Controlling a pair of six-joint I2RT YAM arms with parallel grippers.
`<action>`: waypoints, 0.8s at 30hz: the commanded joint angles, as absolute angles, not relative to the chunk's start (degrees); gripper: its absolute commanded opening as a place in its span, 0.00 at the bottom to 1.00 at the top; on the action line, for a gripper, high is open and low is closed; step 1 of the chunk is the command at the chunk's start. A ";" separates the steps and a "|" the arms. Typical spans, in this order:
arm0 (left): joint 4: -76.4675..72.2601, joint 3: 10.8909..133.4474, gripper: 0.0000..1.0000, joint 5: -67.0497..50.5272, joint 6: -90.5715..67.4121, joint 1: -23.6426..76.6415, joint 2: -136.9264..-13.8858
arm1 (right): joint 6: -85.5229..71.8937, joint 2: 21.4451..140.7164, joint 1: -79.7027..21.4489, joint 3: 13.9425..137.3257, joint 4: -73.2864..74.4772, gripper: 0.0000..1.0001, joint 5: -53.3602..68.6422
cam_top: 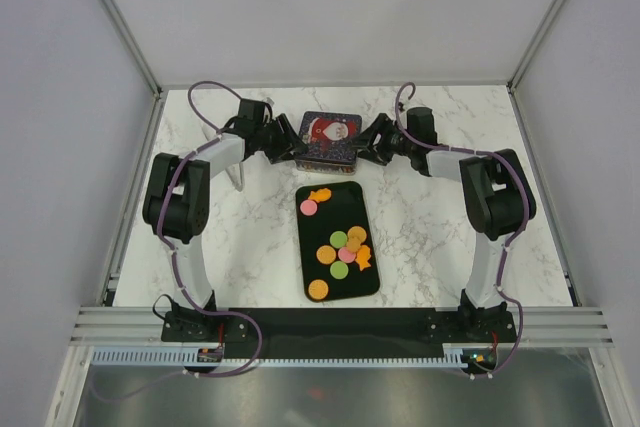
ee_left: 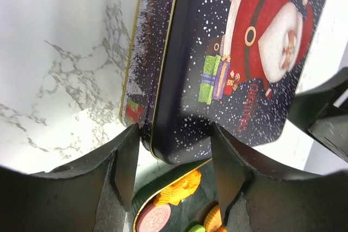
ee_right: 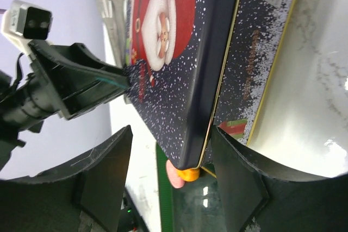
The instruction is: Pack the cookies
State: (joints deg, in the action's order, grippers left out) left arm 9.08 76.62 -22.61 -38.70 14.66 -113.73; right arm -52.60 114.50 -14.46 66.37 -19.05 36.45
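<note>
Nearest the overhead camera is the black mounting plate [cam_top: 330, 325] that carries both arm bases at the table's near edge. Beyond it spreads the white marbled table [cam_top: 430, 237]. The two arms reach out over it and bend inward to meet at the far middle. Between the arm bases and that meeting point lies a dark oblong tray [cam_top: 345, 209], its far end just short of a dark, snow-flecked Christmas tin [cam_top: 330, 139] with a Santa on the lid. The lid sits over the base, its edge offset from the base's gold rim. The left gripper [ee_left: 174, 129] has its jaws partway apart astride the tin's left end, and the right gripper [ee_right: 171, 133] stands likewise at the right end. Whether either pair of fingers actually presses on the tin cannot be told. The cookies [cam_top: 326, 254] lie on the tray, some ten flat pieces in orange, pink and green. Two are near its far end, a cluster sits around the middle, and one orange piece lies toward the near end.
</note>
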 commanded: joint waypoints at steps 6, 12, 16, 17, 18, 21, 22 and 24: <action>14.59 78.93 0.58 -15.65 -34.63 18.02 -114.96 | -62.58 113.90 -16.52 66.53 -33.92 0.66 49.92; 15.73 80.42 0.58 -14.85 -33.49 19.33 -115.84 | -69.83 116.27 -16.70 64.87 -42.77 0.65 53.26; 15.91 80.95 0.58 -14.77 -33.40 19.86 -115.84 | -77.17 118.39 -17.05 63.72 -55.18 0.62 55.28; 16.08 80.95 0.58 -14.85 -33.31 19.86 -115.67 | -76.30 118.21 -17.40 63.89 -54.06 0.62 55.46; 16.08 81.03 0.58 -14.85 -33.31 19.86 -115.49 | -74.37 117.86 -17.58 64.07 -51.79 0.62 55.20; 16.52 81.73 0.58 -15.03 -33.05 19.86 -115.58 | -62.35 115.50 -18.72 65.30 -37.05 0.62 52.75; 16.61 82.17 0.58 -15.20 -33.05 19.86 -115.66 | -55.09 114.36 -19.68 66.26 -28.30 0.63 51.52; 16.79 82.79 0.59 -15.38 -33.05 19.86 -116.01 | -49.68 113.47 -20.65 66.97 -21.21 0.64 48.09</action>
